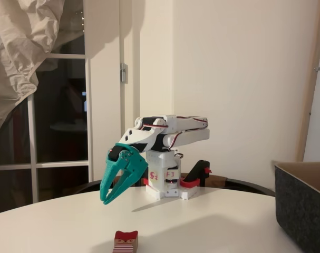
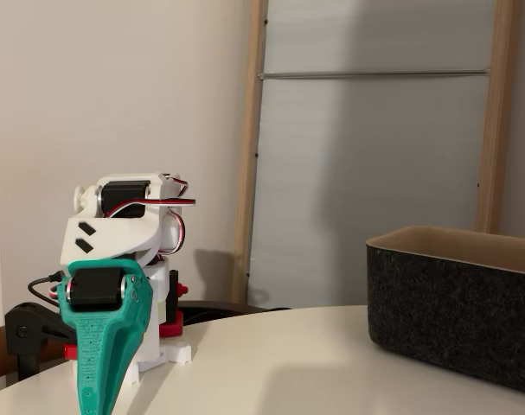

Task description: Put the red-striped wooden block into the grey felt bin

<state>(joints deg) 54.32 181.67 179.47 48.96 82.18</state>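
Note:
The red-striped wooden block (image 1: 126, 242) rests on the white table near the front edge, red top up and striped face toward the camera. My teal gripper (image 1: 105, 200) hangs at the end of the folded white arm, pointing down-left, well behind and slightly left of the block. Its fingertips meet and nothing is between them. Seen nearly edge-on in another fixed view, the gripper (image 2: 92, 399) runs off the bottom of the picture. The grey felt bin (image 1: 303, 206) stands at the right edge, apart from the arm; its tan inner wall shows on the bin (image 2: 457, 320).
The arm's white base (image 1: 167, 184) sits at the back of the round table, with a black and red clamp (image 1: 199, 176) beside it. Open tabletop (image 1: 212, 226) lies between the block and the bin.

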